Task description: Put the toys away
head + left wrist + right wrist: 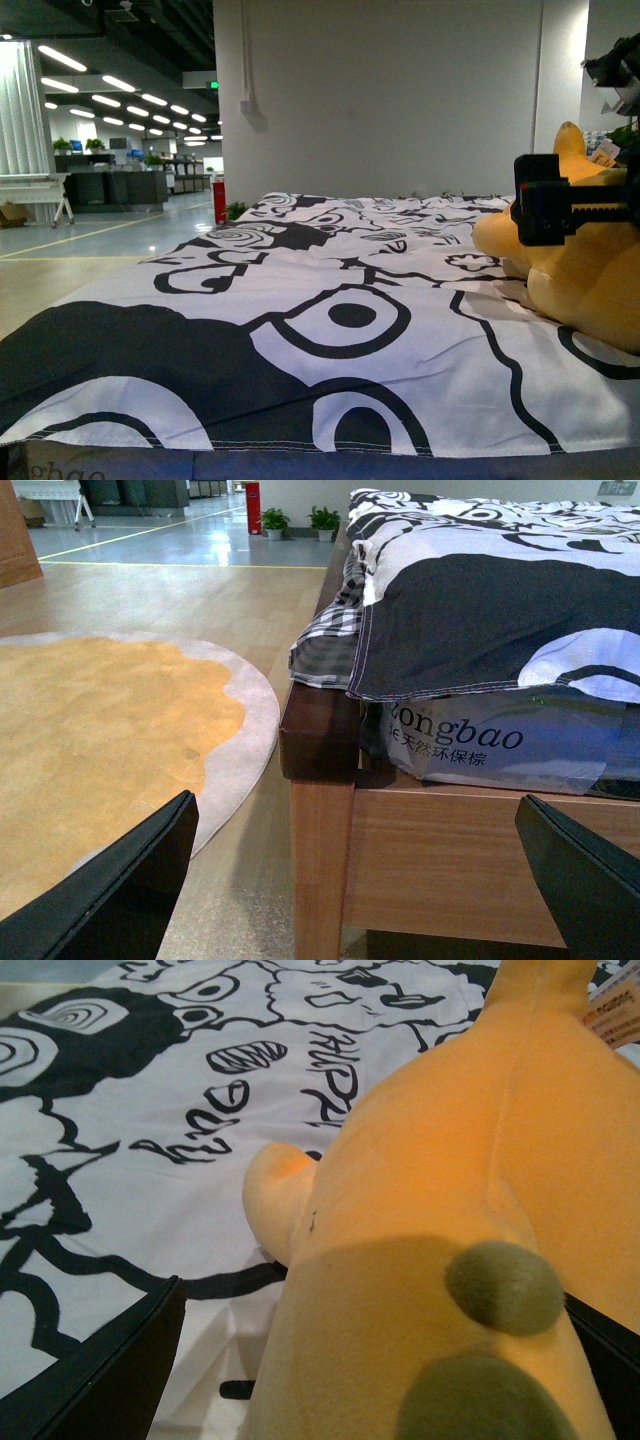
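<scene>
Plush toy (590, 280), orange-yellow, soft: lay on the bed's black-and-white patterned sheet (300, 300), at 3 o'clock in the front view, its pointed part upward. Two dull green round patches (505, 1288) showed on its body.

Right gripper (350, 1360): jaws stood wide apart astride the toy. One black finger (100, 1360) was clear of the plush, with sheet showing between; the other was mostly hidden behind it. No grip was visible.

Left gripper (360, 880): jaws were wide apart with nothing between them, low beside the wooden bed frame (450, 860).

Round rug (100, 730): tan with a pale border, on the floor just beside the bed's corner.

White wall (400, 90): at 12 o'clock, behind the bed.
</scene>
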Motion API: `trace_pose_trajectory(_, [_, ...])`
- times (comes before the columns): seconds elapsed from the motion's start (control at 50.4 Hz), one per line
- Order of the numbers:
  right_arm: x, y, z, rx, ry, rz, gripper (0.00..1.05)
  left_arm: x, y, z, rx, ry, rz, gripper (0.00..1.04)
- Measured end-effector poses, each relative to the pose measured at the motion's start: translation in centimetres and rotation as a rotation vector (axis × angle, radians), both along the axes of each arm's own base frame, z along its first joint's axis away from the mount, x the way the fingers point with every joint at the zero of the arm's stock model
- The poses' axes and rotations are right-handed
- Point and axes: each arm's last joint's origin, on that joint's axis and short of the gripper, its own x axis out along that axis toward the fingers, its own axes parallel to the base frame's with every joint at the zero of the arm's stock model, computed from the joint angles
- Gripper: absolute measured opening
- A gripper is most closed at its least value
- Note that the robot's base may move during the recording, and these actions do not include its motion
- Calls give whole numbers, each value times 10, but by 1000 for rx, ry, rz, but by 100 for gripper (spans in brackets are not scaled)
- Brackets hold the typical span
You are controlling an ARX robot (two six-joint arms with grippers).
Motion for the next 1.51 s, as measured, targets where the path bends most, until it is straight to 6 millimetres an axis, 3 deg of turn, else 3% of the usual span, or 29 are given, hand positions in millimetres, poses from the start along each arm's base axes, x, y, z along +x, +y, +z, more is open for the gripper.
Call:
trace_pose_trajectory(0.536, [-7, -17, -29, -38, 36, -68, 104, 0, 0, 0, 0, 0, 0, 99])
trace_pose_trajectory(0.754, [-14, -16, -25, -38, 10, -82, 77, 0, 0, 0, 0, 0, 0, 99])
trace_pose_trajectory(0.972, [-29, -3, -3, -21, -45, -42, 46, 0, 0, 0, 0, 0, 0, 99])
trace_pose_trajectory(1.17, [-48, 11, 31, 15, -134, 11, 20, 0, 0, 0, 0, 0, 0, 99])
trace_pose_trajectory(1.309, [-64, 15, 64, 43, -225, 40, 19, 0, 0, 0, 0, 0, 0, 99])
trace_pose_trajectory(1.508, [-106, 11, 100, 103, -336, 103, 19, 0, 0, 0, 0, 0, 0, 99])
